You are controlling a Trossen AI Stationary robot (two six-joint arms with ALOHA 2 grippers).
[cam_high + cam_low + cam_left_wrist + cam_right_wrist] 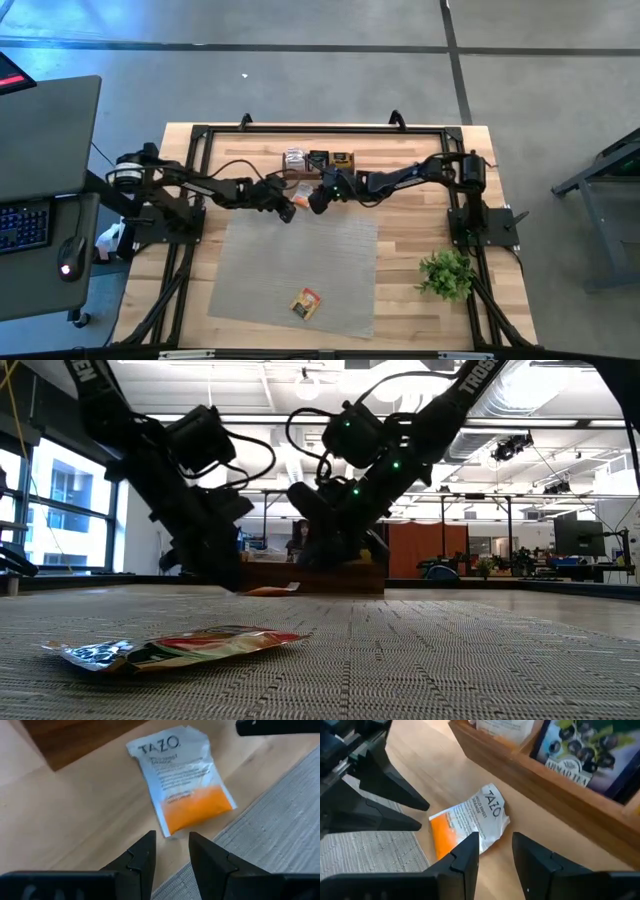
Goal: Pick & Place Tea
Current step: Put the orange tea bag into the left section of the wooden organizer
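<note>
A white-and-orange tea sachet (182, 795) (465, 820) lies flat on the bare wood, between the mat's far edge and a wooden box (318, 162) that holds more sachets. My left gripper (171, 845) is open and low, its fingertips just short of the sachet's orange end. My right gripper (495, 842) is open too and comes from the table's right, over the sachet's white end. In the high view the two grippers (287, 207) (316, 200) almost meet over it. A single sachet lies on the mat near the table's near edge.
The grey woven mat (300, 265) covers the table's middle. A small green plant (446, 272) stands near the right edge. The box's wooden wall (530, 775) runs close behind the sachet. A dark frame (200, 150) borders the table. A person sits in the room behind (300, 540).
</note>
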